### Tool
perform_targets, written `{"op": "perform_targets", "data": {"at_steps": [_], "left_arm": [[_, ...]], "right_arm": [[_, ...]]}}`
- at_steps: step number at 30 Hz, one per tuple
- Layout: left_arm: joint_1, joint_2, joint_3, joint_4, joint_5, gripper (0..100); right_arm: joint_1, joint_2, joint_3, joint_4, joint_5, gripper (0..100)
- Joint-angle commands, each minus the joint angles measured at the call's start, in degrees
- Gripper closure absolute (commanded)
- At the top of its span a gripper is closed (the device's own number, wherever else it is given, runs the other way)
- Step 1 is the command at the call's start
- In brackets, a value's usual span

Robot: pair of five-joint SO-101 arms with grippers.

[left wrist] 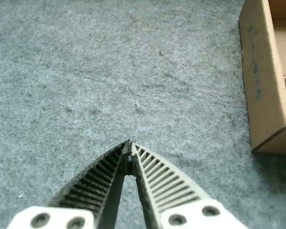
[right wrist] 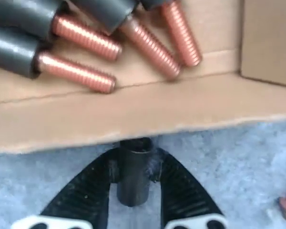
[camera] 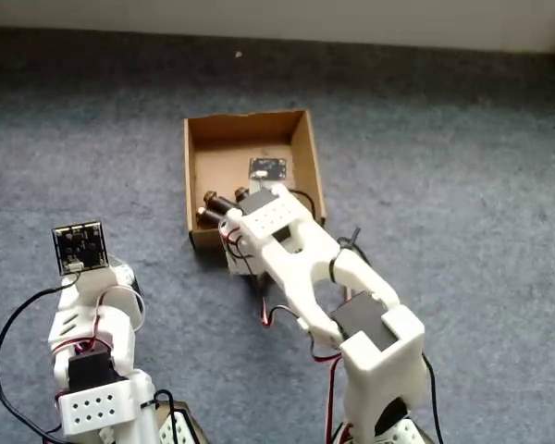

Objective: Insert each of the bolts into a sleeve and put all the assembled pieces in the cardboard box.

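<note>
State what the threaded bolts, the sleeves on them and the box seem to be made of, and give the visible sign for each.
Bolts: metal, probably copper-plated, judging by the reddish sheen and cut threads.
Sleeves: dark grey, smooth and matte. They could be plastic or coated metal; the look leaves it open.
Box: plain brown cardboard with a dull surface and a creased fold line.

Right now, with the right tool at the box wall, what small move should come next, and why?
Probably ease the right tool up and right, away from the cardboard box wall, to the loose bolt on the carpet. It is shut on a dark sleeve that sits outside the wall, above carpet, while four assembled pieces lie inside. It does not seem to be assembled yet.
</note>
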Motion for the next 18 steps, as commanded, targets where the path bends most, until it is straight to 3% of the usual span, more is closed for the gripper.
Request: {"op": "perform_targets", "data": {"at_steps": [1,9,13,18], "left_arm": [[-0.40,-0.48,1.54,-2.02,-0.44,99],[-0.40,-0.48,0.48,-1.93,-0.44,99],[0.22,-0.04,-3.82,1.14,-6.33,99],[9.19,0.22,-12.79,8.79,-8.53,99]], "right_arm": [[0.75,-12.35,-1.54,4.35,3.87,99.5],[13.85,-38.29,10.86,4.26,9.41,99.5],[24.92,-46.20,17.36,2.42,11.16,99.5],[36.62,-52.62,29.05,-5.14,11.16,99.5]]}}
